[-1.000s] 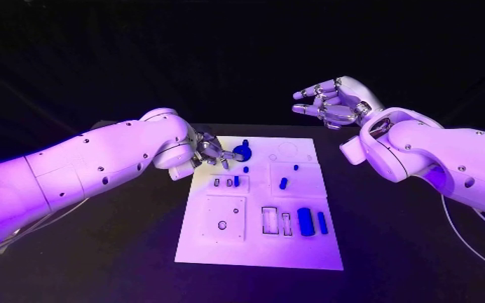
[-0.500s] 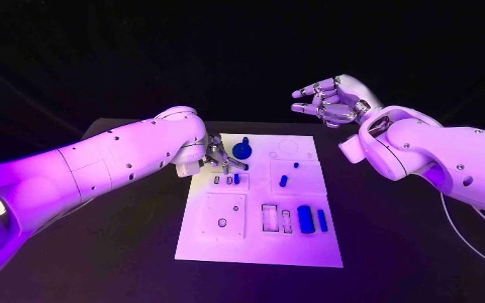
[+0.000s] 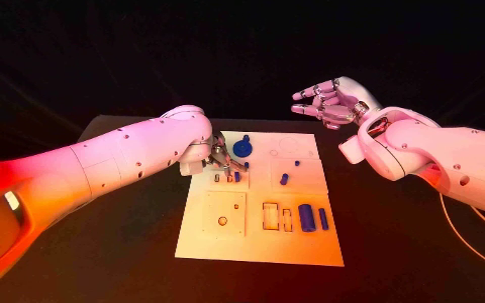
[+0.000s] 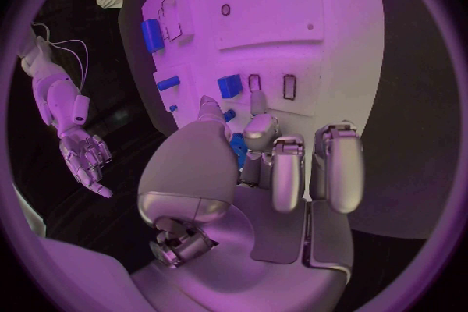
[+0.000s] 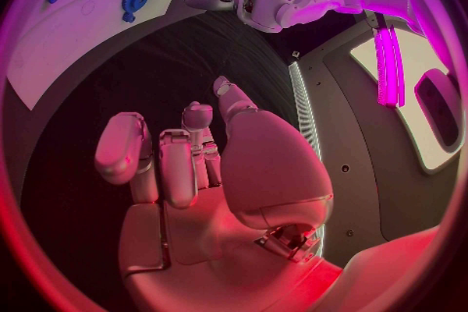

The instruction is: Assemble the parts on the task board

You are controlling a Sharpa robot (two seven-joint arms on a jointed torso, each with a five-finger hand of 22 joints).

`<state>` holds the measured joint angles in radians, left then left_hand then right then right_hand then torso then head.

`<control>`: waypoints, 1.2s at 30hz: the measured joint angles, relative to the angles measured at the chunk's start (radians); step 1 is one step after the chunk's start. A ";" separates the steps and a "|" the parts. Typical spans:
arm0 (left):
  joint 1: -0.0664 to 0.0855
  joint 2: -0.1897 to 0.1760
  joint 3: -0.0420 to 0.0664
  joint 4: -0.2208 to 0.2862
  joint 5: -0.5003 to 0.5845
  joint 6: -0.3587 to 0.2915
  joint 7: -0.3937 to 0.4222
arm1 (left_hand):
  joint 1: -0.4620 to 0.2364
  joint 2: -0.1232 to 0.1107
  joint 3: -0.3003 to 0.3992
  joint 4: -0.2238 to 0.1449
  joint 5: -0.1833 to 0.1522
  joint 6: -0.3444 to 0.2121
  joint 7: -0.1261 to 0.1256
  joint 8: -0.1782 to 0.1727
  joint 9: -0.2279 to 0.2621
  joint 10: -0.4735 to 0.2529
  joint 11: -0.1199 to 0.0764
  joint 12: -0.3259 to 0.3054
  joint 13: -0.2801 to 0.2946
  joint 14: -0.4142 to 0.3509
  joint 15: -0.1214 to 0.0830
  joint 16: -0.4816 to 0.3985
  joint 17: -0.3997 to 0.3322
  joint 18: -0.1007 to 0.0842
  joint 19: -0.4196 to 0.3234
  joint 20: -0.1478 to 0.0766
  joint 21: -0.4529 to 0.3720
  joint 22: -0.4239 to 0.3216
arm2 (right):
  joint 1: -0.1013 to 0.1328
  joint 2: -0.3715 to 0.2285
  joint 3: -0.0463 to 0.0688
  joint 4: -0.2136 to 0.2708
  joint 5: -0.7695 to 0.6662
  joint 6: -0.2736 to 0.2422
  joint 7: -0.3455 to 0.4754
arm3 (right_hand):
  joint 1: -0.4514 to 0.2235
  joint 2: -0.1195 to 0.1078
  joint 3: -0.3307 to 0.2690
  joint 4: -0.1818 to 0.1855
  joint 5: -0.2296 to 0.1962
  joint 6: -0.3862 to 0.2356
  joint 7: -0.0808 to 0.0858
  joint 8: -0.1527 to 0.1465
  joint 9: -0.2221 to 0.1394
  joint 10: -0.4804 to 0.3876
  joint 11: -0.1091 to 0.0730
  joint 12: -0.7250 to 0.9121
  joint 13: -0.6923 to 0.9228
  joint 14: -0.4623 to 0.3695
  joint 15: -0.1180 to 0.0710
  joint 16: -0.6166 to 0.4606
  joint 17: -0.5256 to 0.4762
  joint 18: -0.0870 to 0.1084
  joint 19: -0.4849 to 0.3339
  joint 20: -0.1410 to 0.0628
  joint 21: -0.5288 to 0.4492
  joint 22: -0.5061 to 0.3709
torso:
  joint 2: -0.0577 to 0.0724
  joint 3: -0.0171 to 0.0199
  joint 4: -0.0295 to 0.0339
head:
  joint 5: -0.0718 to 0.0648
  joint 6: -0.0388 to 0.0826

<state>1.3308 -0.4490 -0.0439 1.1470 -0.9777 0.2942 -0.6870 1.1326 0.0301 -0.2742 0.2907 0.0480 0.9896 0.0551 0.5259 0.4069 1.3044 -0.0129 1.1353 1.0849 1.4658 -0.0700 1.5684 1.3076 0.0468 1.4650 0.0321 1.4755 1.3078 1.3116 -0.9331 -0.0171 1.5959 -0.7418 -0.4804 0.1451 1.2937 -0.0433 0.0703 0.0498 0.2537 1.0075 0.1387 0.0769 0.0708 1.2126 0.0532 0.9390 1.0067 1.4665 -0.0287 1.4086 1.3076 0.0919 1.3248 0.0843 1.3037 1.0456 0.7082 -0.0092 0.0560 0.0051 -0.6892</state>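
The white task board (image 3: 263,247) lies mid-table. A blue gear (image 3: 242,150) sits near its far left corner. My left hand (image 3: 221,157) hovers low just beside the gear, fingers curled down over a small blue block (image 3: 235,176) and two empty slots. In the left wrist view the left hand (image 4: 264,164) has thumb and fingers close together, with a bit of blue (image 4: 237,150) between them; whether it is held is unclear. My right hand (image 3: 331,104) is raised beyond the board's far right corner, fingers apart and holding nothing.
Two blue bars (image 3: 305,217) stand by a rectangular slot at the board's near right. A short blue piece (image 3: 284,179) and a small blue peg (image 3: 296,163) lie mid-board. Black table surrounds the board.
My left hand has slid a little from the gear toward the small block and slots. The gear stays put. The right hand has hardly moved.
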 measured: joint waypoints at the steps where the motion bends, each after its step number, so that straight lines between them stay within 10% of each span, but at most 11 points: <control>1: 0.000 0.001 0.000 -0.001 0.000 0.003 0.000 | 0.000 0.000 0.000 0.000 0.000 -0.002 -0.002 0.004 0.003 0.000 0.000 0.000 0.001 0.002 -0.002 0.000 0.000 0.000 0.000 0.000 0.000 0.000 | 0.000 0.001 0.000 -0.001 0.000 0.001 -0.001 | 0.000 0.000 0.000 0.000 0.000 0.000 0.000 0.000 0.000 0.000 0.000 0.000 0.000 0.000 0.000 0.000 0.000 0.000 0.000 0.000 0.000 0.000 | 0.000 -0.0001 -0.0001 | 0.001 0.000; 36: 0.000 0.018 0.002 -0.005 -0.002 0.042 0.002 | 0.060 0.039 -0.006 -0.006 0.000 -0.034 -0.005 0.049 0.067 0.004 -0.003 0.007 0.011 0.000 -0.007 0.000 0.000 0.000 0.000 0.000 0.004 0.000 | -0.003 0.028 -0.005 -0.029 -0.002 0.059 -0.064 | -0.004 0.004 -0.012 0.007 0.000 0.000 0.000 0.000 0.000 -0.008 -0.001 -0.019 -0.025 0.000 0.000 -0.029 -0.011 0.000 -0.014 -0.004 -0.030 -0.045 | 0.002 -0.0003 -0.0001 | -0.006 -0.014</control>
<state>1.3310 -0.4305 -0.0419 1.1423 -0.9800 0.3358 -0.6846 1.1926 0.0687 -0.2798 0.2852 0.0480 0.9557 0.0499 0.5751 0.4736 1.3079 -0.0163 1.1425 1.0956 1.4654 -0.0766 1.5684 1.3073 0.0469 1.4649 0.0322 1.4793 1.3076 1.3083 -0.9050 -0.0220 1.5666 -0.7435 -0.4209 0.0810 1.2898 -0.0394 0.0580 0.0568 0.2537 1.0075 0.1387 0.0769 0.0706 1.2041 0.0520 0.9203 0.9814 1.4665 -0.0287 1.3799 1.2962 0.0920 1.3105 0.0807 1.2737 1.0003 0.7098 -0.0095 0.0559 -0.0005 -0.7035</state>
